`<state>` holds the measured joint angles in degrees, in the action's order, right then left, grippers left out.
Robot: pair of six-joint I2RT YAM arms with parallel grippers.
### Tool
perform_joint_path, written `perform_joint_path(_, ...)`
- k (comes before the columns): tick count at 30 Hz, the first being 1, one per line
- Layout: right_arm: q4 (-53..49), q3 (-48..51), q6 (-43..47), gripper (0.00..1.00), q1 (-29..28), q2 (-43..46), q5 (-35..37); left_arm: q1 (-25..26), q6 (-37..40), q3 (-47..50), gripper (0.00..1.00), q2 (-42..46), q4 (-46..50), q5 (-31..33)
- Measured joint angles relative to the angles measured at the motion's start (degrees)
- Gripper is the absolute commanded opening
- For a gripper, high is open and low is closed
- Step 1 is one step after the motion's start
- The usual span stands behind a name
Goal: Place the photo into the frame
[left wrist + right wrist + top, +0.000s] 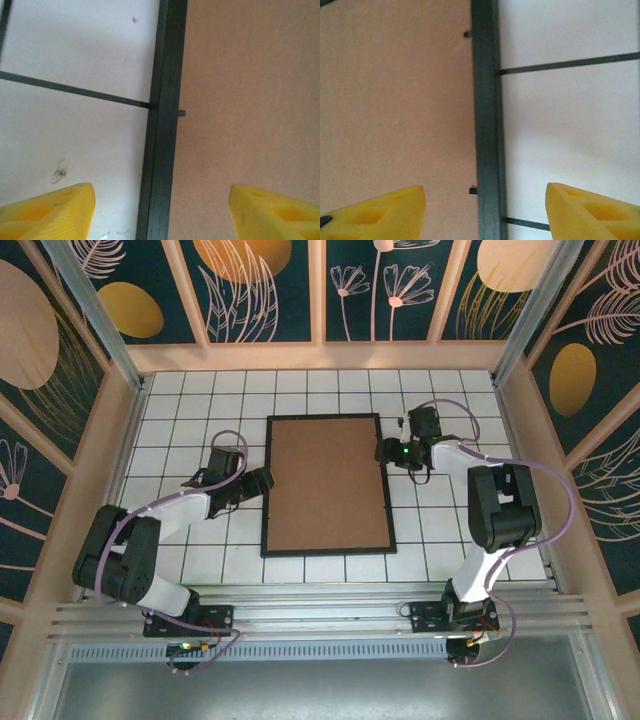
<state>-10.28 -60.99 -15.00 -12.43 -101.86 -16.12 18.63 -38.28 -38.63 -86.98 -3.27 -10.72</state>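
The black frame [266, 485] lies flat on the tiled table, back side up, with a plain brown backing board [328, 483] filling it. The photo is hidden. My left gripper [262, 480] is open at the frame's left edge. In the left wrist view its yellow fingers [55, 215] stand one over the tile and one over the board, with the moulding [162, 150] between them. My right gripper [386, 452] is open at the right edge. It straddles the moulding [487, 125] in the same way, and nothing is held.
Small black retaining tabs [473, 190] stick out from the moulding over the board [395, 100]; another tab [181, 113] shows on the left side. White tiles with dark grout [180, 430] surround the frame. Wooden walls enclose the table.
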Motion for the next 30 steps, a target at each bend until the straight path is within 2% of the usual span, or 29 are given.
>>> perform_joint_path(5, 2.8, 0.0, -1.7, 0.66, -0.7, -2.9, -2.3, 0.0, -0.4, -0.6, 0.71, -4.8, -2.6, -3.6)
perform_joint_path(12, 4.4, -0.5, -2.4, 0.62, -1.1, -5.7, -4.4, -0.4, -0.7, -0.7, 0.66, -6.9, -6.8, -8.9)
perform_joint_path(18, 3.7, -6.3, -3.3, 0.6, -1.3, -9.7, -4.3, 0.7, -0.4, 0.6, 0.65, -6.4, -7.9, -9.6)
perform_joint_path(22, 4.1, -14.5, -4.1, 0.59, -1.5, -15.7, -3.9, 4.7, -0.4, 3.9, 0.65, -3.7, -9.1, -9.4)
perform_joint_path(27, 4.9, -26.8, -5.1, 0.62, -2.7, -24.2, -3.7, 13.3, -0.4, 6.5, 0.67, -0.7, -8.5, -10.5)
perform_joint_path(30, 3.8, -31.2, -4.9, 0.66, -4.6, -26.4, -3.7, 18.3, 0.2, 7.2, 0.7, 1.8, -6.3, -11.3)
